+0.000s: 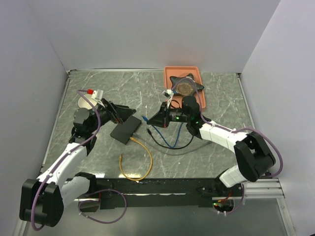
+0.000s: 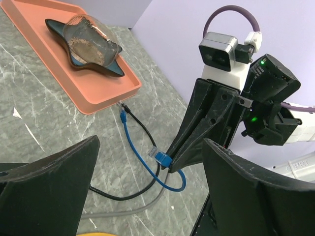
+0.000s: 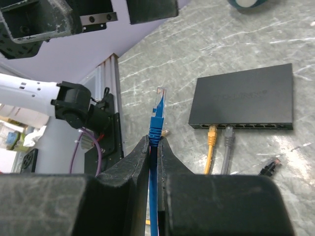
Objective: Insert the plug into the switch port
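Closest to the wrist lens, my right gripper (image 3: 156, 142) is pinched almost fully together on the blue cable (image 3: 155, 129). It holds just behind the plug (image 3: 159, 96), which sticks out past the fingertips with its clear tip leading. My left gripper (image 2: 147, 196) is spread wide and holds nothing. In the overhead view it hangs just beside the far edge of the switch (image 1: 126, 131), but well above it, not touching it.

The switch lies flat a little left of the table's (image 1: 98, 88) middle, well apart from the tray (image 1: 170, 73) at the far edge. Its port row (image 3: 248, 125) runs along the long edge that faces my right arm. A yellow cable (image 3: 211, 135) and a grey cable (image 3: 228, 142) already fill two sockets at one end, and the sockets beyond them look free. A loose black plug (image 3: 269, 166) lies on the table short of the row.

From my right fingers the switch lies off to the left across the table. My plug's long axis already runs roughly square to the port edge, but it sits to one side of the row and above it. I judge the coming move to be a handover of the blue plug to my left gripper.
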